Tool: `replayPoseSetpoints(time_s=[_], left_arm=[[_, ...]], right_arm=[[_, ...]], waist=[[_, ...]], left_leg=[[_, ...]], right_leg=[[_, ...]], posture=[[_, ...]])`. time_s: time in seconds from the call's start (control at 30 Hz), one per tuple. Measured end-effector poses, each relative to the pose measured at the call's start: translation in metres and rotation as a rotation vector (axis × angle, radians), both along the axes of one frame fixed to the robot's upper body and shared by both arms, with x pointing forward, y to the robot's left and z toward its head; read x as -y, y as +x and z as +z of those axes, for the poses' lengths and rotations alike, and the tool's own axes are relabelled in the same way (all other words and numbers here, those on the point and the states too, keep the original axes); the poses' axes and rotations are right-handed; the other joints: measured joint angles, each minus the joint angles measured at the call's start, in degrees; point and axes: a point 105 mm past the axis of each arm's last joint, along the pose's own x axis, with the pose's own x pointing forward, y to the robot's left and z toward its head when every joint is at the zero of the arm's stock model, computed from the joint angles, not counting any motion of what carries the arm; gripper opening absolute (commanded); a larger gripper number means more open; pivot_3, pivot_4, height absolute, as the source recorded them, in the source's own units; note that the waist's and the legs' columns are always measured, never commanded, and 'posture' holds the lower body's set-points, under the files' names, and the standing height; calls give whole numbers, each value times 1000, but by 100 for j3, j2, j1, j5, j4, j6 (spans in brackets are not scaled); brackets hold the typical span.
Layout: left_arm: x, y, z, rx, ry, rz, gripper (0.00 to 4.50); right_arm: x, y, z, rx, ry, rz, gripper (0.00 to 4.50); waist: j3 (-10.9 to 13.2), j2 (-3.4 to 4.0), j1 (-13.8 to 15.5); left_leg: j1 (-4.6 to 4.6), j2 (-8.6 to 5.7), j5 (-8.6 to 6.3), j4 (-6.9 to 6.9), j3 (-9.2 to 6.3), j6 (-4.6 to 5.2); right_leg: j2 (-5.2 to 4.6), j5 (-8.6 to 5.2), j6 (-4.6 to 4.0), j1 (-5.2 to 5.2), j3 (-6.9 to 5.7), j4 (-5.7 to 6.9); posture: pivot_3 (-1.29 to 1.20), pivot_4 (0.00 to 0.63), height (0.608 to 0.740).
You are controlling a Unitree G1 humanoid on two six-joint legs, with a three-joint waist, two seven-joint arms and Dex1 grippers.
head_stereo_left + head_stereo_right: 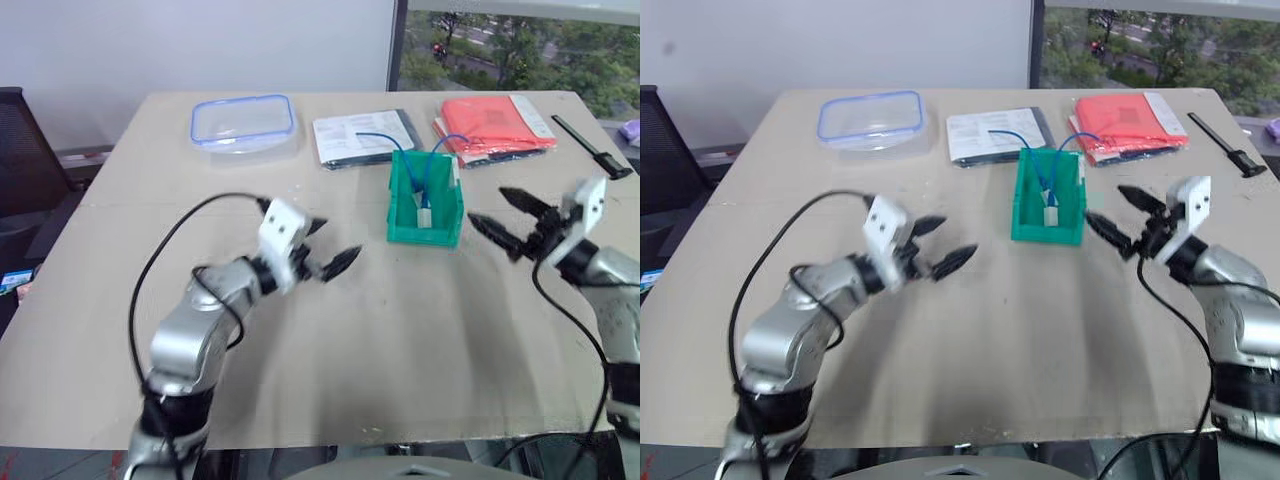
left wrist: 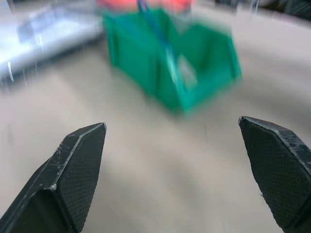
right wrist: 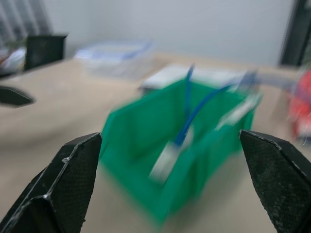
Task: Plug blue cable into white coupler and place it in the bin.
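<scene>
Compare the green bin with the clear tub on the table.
The bin is opaque green; the tub is clear with a blue rim. The bin holds a blue cable fitted to a white coupler; the tub looks empty. The bin is boxy and taller, the tub flatter. Both rest on the table.

A: What colour is the bin [image 1: 440, 225]?
B: Green, holding a bright blue cable [image 1: 419, 182] with a white coupler [image 1: 426, 216]
A: And behind it?
B: A clear tub [image 1: 243, 124] with a blue rim, a red-orange packet [image 1: 495, 124], a white printed sheet [image 1: 355, 132]
A: The table [image 1: 400, 340]?
B: Plain tan; both grippers' fingers [image 1: 340, 263] are black
</scene>
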Motion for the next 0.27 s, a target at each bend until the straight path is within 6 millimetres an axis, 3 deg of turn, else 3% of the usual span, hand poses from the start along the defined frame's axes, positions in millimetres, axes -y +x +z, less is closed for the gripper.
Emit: replayPoseSetpoints(time_s=[0.07,0.2,0.27], left_arm=[[-12,-21,-26,-65,-5,16,4500],[-25,-43,-56,-107,7,92,4500],[-27,-45,-59,-81,18,120,4500]], right_arm=[[9,-23,-33,-112,-30,15,4450],[24,-53,-73,-198,-105,9,4450],[31,-58,-84,-201,-145,-1,4450]], waist=[[1,0,1],[0,-1,12],[-1,2,8]], left_leg=[[1,-1,0,9,1,2],[5,-3,-4,16,4,-7],[10,-5,-14,17,4,-23]], right_leg=[[-5,1,-1,3,2,-3],[-18,-13,-21,5,3,-8],[-26,-6,-30,-1,0,-9]], posture=[[0,150,736],[0,150,736],[0,150,736]])
